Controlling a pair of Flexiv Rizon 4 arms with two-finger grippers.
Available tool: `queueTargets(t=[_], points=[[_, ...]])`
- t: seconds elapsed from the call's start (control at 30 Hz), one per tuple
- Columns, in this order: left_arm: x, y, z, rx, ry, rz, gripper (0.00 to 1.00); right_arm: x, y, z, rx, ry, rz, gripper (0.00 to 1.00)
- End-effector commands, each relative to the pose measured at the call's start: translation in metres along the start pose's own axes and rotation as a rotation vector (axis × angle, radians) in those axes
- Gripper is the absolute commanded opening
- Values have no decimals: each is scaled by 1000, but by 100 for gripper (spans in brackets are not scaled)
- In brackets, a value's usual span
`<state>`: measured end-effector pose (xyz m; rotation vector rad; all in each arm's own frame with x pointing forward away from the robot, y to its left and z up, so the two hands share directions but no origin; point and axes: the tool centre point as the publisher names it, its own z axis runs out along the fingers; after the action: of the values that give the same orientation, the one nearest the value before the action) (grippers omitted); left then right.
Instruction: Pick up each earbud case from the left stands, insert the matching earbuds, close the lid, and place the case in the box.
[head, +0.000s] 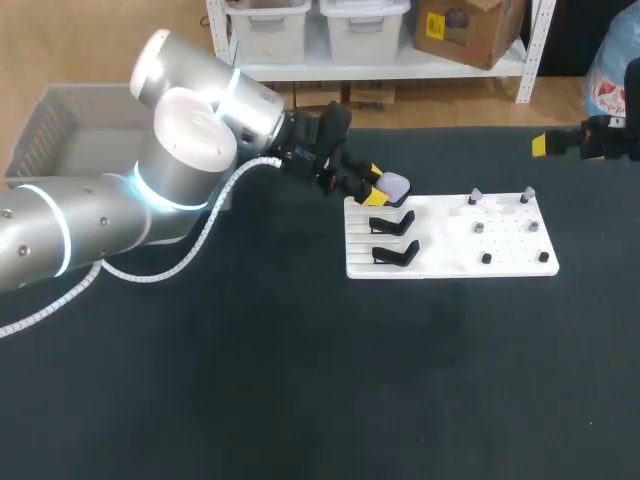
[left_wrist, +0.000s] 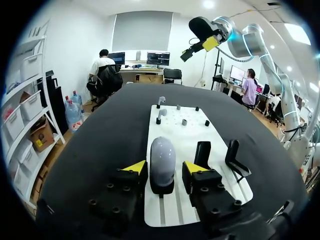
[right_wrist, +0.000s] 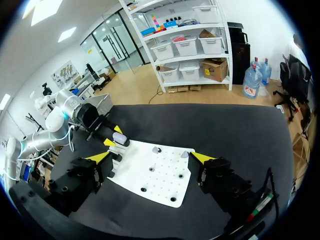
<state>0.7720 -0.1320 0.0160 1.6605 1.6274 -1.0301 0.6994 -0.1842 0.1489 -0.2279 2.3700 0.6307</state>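
pale grey earbud case (left_wrist: 162, 157), white board (head: 450, 262), black stands (head: 393, 222), black table (head: 300, 380), yellow-tipped left hand (left_wrist: 164, 168)

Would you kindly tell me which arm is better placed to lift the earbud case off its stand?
Left. The left gripper, open, straddles the earbud case on its stand; the right gripper hangs open well away.

The left arm (head: 190, 150) is made of fat, rounded silver-white links, with rings (head: 160, 192) glowing cyan at the joints. A white coiled cable (head: 197, 245) runs along it to a black wrist (head: 310, 145). The left gripper (left_wrist: 162, 167) is black, with two blocky fingers (left_wrist: 122, 192) dotted with round screw holes, each ending in a bright yellow wedge tip. The right arm (left_wrist: 252, 42) has the same silver links and a cyan ring. The right gripper (right_wrist: 151, 157) is also black with yellow tips.
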Motion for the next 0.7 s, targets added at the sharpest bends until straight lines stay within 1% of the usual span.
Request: queueTargets(t=[0.03,0.13,0.17,0.2,0.23,0.27,0.3,0.37,0.57,0.67,0.7], points=[[0,4,2,4,2,2,43,0,0,0,0,1,0,100],[0,5,3,3,2,2,36,0,0,0,0,1,0,100],[0,5,4,3,3,2,29,0,0,0,0,1,0,100],[0,5,4,2,5,2,12,0,0,0,0,1,0,100],[0,5,4,2,5,2,12,0,0,0,0,1,0,100],[0,5,4,2,5,2,6,0,0,0,0,1,0,100],[0,5,5,2,5,2,5,0,0,0,0,1,0,100],[0,5,5,2,7,3,0,0,0,0,0,1,0,100],[-2,3,0,-19,6,11,0,0,0,0,0,1,0,100],[-9,-1,-9,-30,-20,26,0,0,0,0,0,1,0,100],[-12,-3,-13,-33,-40,29,0,0,0,0,0,1,0,100]])
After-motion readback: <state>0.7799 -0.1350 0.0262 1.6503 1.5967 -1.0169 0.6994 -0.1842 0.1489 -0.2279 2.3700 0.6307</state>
